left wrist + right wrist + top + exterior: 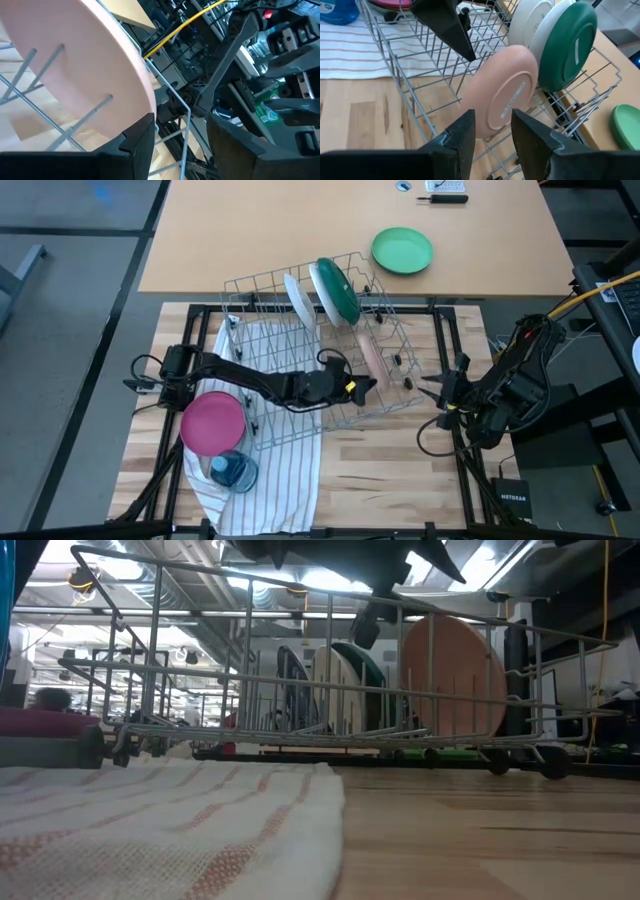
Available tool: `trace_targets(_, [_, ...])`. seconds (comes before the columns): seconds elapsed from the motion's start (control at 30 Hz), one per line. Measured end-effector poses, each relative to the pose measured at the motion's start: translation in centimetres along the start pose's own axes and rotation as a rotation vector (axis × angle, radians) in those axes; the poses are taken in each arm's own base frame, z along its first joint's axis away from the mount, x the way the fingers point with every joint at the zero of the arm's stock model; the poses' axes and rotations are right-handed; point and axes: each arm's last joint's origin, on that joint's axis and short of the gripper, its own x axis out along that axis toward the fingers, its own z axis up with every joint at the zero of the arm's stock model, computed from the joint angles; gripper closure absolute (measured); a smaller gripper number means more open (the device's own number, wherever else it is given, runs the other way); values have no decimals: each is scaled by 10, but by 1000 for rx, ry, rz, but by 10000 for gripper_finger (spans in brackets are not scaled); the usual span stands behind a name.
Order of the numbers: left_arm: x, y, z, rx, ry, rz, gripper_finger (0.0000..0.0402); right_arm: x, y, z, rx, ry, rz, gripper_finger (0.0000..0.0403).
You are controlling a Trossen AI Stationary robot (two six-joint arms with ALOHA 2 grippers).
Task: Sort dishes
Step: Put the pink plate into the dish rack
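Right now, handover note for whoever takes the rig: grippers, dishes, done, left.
Left gripper: open, inside the wire rack, just beside the pale pink plate, not holding it.
Right gripper: open, empty, waiting off the rack's right side.
Racked on edge: pale pink plate, white plate, dark green plate, another pale plate.
Not racked: magenta plate lying on the striped towel, next to a blue container.
Left: rack the magenta plate. The vivid green plate sits on the far table.
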Motion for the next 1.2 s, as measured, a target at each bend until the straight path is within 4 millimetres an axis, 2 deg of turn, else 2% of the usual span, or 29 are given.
trace_targets(0.2, [-12, -16, 4, 49, 37, -73, 233, 0, 1, 0, 8, 29, 29, 274])
trace_targets(0.47, [-44, -51, 43, 288, 55, -289, 233, 0, 6, 3, 65, 7, 63, 274])
trace_targets(0.63, [-79, -71, 73, 483, 111, -420, 233, 2, 17, 7, 107, 15, 110, 274])
trace_targets(0.73, [-109, -76, 92, 569, 189, -406, 233, 5, 29, 8, 105, 46, 137, 274])
trace_targets(0.97, [-186, -66, 132, 653, 375, -273, 233, 21, 66, 5, 32, 97, 104, 274])
trace_targets(1.1, [-223, -51, 148, 608, 475, -153, 233, 34, 91, 0, -19, 126, 73, 274])
trace_targets(1.2, [-249, -32, 154, 581, 564, 20, 233, 44, 110, -4, -39, 136, 62, 274])
